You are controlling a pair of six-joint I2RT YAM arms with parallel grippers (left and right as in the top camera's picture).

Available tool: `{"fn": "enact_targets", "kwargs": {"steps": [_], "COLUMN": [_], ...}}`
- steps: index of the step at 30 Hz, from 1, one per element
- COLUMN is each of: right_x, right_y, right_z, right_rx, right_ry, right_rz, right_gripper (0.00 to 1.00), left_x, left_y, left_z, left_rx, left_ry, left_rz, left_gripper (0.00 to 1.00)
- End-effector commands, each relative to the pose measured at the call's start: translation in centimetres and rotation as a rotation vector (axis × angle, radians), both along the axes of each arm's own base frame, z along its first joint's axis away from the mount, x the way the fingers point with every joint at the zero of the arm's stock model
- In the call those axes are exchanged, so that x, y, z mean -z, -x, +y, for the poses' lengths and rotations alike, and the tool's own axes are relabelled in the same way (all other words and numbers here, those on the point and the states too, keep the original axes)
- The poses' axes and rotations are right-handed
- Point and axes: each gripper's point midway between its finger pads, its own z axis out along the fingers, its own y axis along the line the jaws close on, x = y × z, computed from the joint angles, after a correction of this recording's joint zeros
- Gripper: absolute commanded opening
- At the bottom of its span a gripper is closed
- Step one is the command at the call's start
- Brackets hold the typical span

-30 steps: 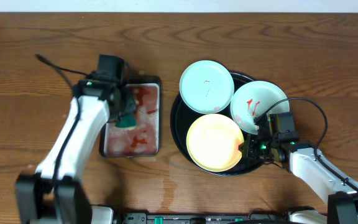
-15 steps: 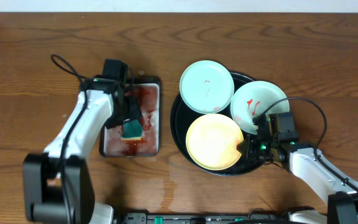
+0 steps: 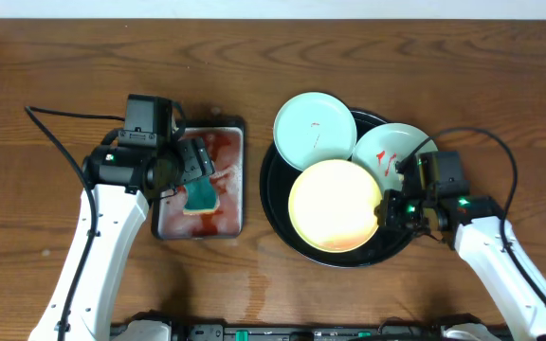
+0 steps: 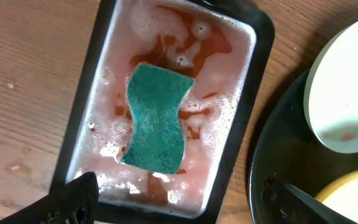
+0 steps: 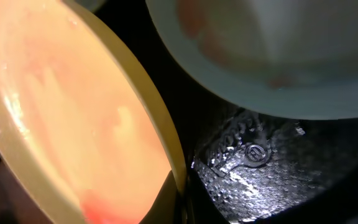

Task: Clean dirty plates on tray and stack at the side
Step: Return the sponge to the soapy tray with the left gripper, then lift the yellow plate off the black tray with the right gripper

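Pale yellow round plastic plate [image 3: 335,204] pinched in right claw [image 3: 387,210]; left claw [image 4: 179,186] wide, green rectangular sponge [image 4: 155,118] just ahead.

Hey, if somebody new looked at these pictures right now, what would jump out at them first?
The rectangular dish of red-stained suds sits left of centre, with a green sponge lying in it below the open left gripper. To its right is the glossy black tray, crowded with a pale blue plate, a red-smeared white plate and a pale yellow plate. The right gripper pinches the yellow one's rim.
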Motion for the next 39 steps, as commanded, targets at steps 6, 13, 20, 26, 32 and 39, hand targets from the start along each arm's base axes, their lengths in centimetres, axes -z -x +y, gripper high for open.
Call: {"fn": "enact_targets", "kwargs": {"steps": [6,13,20,26,32,39], "right_x": [-3.8,-6.0,-7.3,-9.3,-10.9,-13.4], "right_y": [-2.9,-3.1,-2.5,-2.6,-2.5,-2.9], "right_z": [-2.6,-4.8,-3.0,-2.1,-1.0,0.3], "right_rx": [0.004,-0.02,-0.126,-0.167,-0.195,-0.198], "right_ry": [0.182,0.528,0.725,0.9,1.0,1.01], "right_rz": [-0.119,-0.181,-0.276,-0.409,-0.512,-0.597], "right_gripper": [0.01,0.01,0.01,0.01,0.01,0.01], "left_x": [-0.8,-0.8,-0.8,-0.8,-0.8,-0.8], "left_y": [-0.4,-0.4,-0.4,-0.4,-0.4,-0.4], "left_z": [0.1,0.1,0.1,0.1,0.1,0.1], "left_rx": [0.003,0.003,0.003,0.003,0.003,0.003], "left_ry": [-0.003,-0.003,-0.003,-0.003,-0.003,-0.003], "left_rz": [-0.021,-0.021,-0.021,-0.021,-0.021,-0.021], "left_gripper": [0.85,0.85,0.85,0.86,0.86,0.86]}}
